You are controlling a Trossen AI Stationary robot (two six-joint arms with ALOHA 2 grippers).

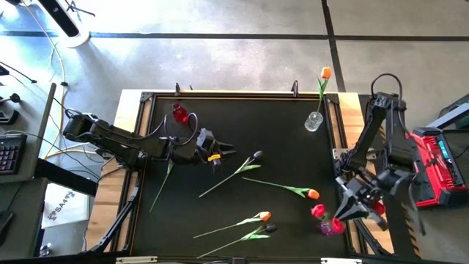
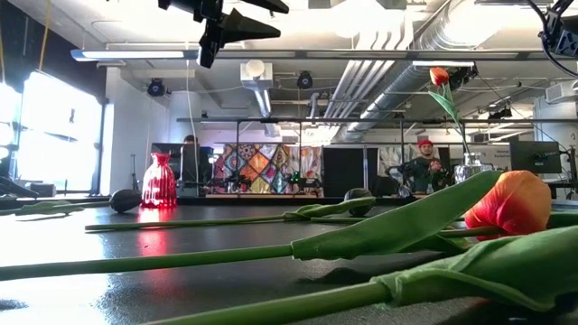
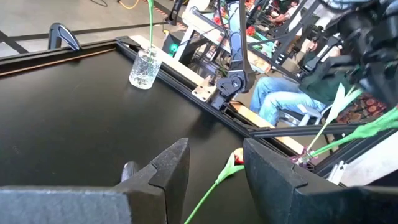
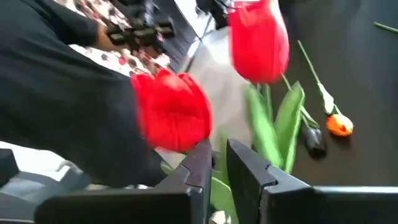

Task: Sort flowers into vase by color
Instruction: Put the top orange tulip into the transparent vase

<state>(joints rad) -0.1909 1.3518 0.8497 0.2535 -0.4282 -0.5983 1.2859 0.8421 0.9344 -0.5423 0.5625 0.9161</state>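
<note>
R gripper (image 1: 350, 207) at table (image 1: 220, 139) edge — grips red tulip (image 4: 174, 111); tulips across centre.

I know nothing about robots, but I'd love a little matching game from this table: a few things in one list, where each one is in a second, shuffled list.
Things:
1. Red vase
2. Clear vase
3. Purple vase
4. Left gripper

Places or states:
A. At the table's far right corner, holding one orange tulip
B. Open, above the table near its middle
C. At the near right edge, with red tulips, by the right gripper
D. At the far left of the table, no flowers in it

Pairs: 1-D, 2-A, 3-C, 4-B
</note>
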